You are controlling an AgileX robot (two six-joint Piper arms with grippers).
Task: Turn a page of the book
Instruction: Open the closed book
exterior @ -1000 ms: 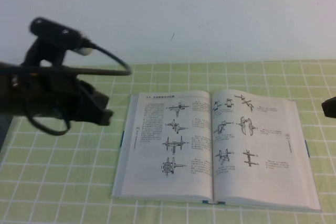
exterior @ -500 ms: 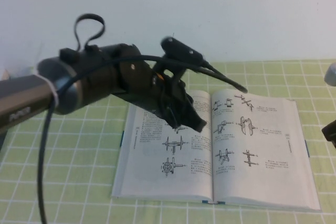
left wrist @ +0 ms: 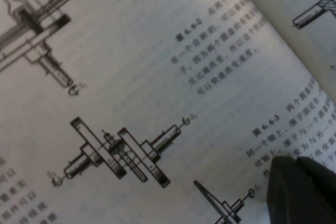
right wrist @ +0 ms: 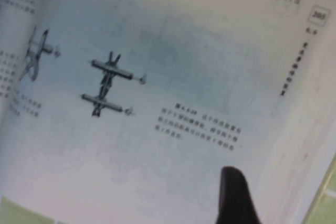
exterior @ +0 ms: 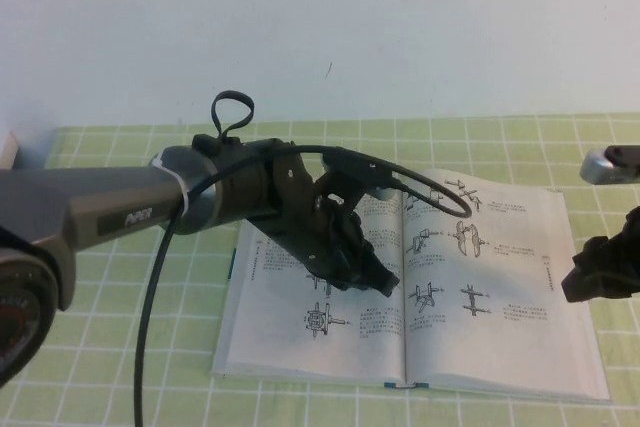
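Note:
The open book [exterior: 480, 277] lies flat on the green checked cloth, showing printed text and machine diagrams on both pages. My left gripper [exterior: 382, 283] reaches in from the left. It hovers low over the left page next to the spine, shut and empty. In the left wrist view its dark fingertips [left wrist: 300, 187] sit close above the left page [left wrist: 157, 77]. My right gripper [exterior: 597, 272] is at the book's right outer edge, low over the right page. A dark part of it shows over that page [right wrist: 184, 66] in the right wrist view.
The green checked cloth [exterior: 130, 347] covers the table up to a white wall [exterior: 300, 27] behind. The left arm's black cable [exterior: 440, 192] loops over the top of the book. A tan object [exterior: 5, 150] sits at the far left edge.
My left arm has swung from the left of the table across the left page and dropped toward the spine. My right gripper has come in from the right edge to the book's outer edge.

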